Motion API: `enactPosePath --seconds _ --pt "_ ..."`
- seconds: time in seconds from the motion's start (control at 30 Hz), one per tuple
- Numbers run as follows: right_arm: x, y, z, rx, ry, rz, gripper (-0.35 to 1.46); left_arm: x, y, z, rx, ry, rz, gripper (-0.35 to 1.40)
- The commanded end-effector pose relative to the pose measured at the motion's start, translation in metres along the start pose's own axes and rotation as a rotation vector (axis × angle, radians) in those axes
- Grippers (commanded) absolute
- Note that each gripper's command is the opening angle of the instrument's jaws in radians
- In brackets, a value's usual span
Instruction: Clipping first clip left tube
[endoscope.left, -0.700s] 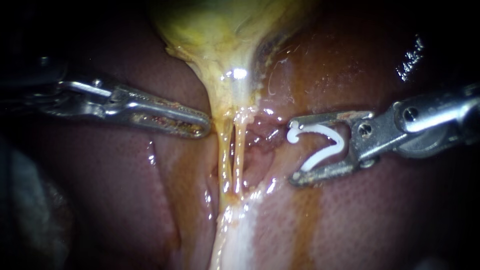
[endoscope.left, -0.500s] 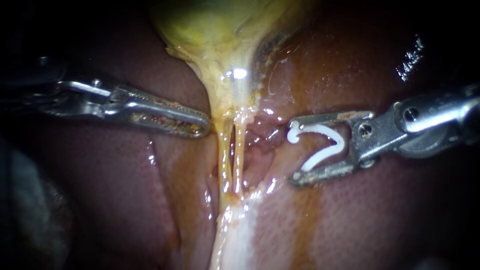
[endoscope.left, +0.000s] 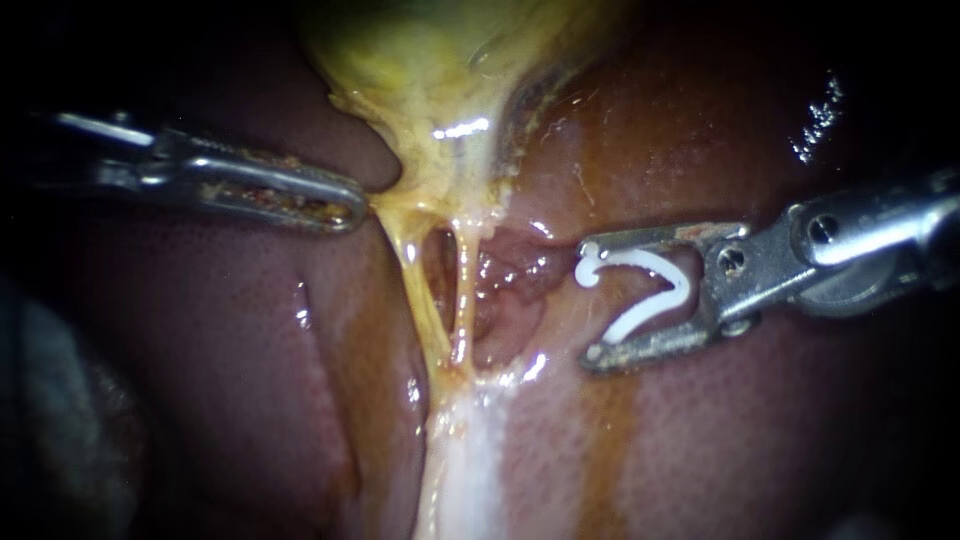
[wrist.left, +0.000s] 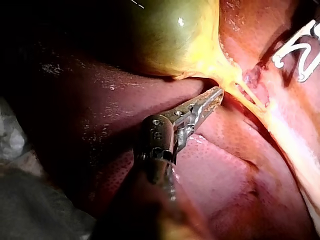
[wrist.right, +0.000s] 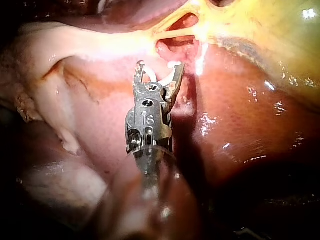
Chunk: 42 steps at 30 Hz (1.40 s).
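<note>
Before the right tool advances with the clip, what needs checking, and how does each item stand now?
1. Clip loaded: the white clip sits open between the jaws of the right tool, touching both: ok.
2. Left tube exposed: the left tube stands apart from the right tube, with a gap showing between them: ok.
3. Traction: the left tool, jaws shut on the yellow tissue under the gallbladder, holds it taut: ok.
4. Clip around the left tube: not ok. The clip lies clear of both tubes, on the right tube's side.
5. Space behind the left tube free: cannot tell.
</note>
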Motion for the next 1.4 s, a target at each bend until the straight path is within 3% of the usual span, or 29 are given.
enactPosePath --seconds 0.03,0.27,0.53,0.9,1.17,1.4 --pt "0.0 0.0 0.0 0.0 0.0 0.0 0.49 0.0001 0.0 -0.0003 0.005 -0.001 0.001 -0.35" --pt "0.0 0.0 0.0 0.0 0.0 0.0 0.49 0.0001 -0.0002 -0.001 0.012 0.002 0.002 -0.35" --pt "0.0011 -0.0003 0.0011 0.009 0.037 0.01 0.49 -0.0001 -0.0002 -0.0006 0.016 0.004 0.002 -0.35" --pt "0.0038 -0.0008 0.005 0.038 0.08 0.14 0.49 0.0 0.0 -0.0003 0.021 0.007 0.001 -0.35" --pt "0.0046 -0.0006 0.0075 0.061 0.109 0.208 0.48 -0.0001 0.0003 -0.0003 0.02 0.006 0.0 -0.35" --pt "0.0043 -0.0006 0.0093 0.092 0.137 0.257 0.48 -0.0001 0.0004 -0.0003 0.021 0.007 0.0 -0.35"
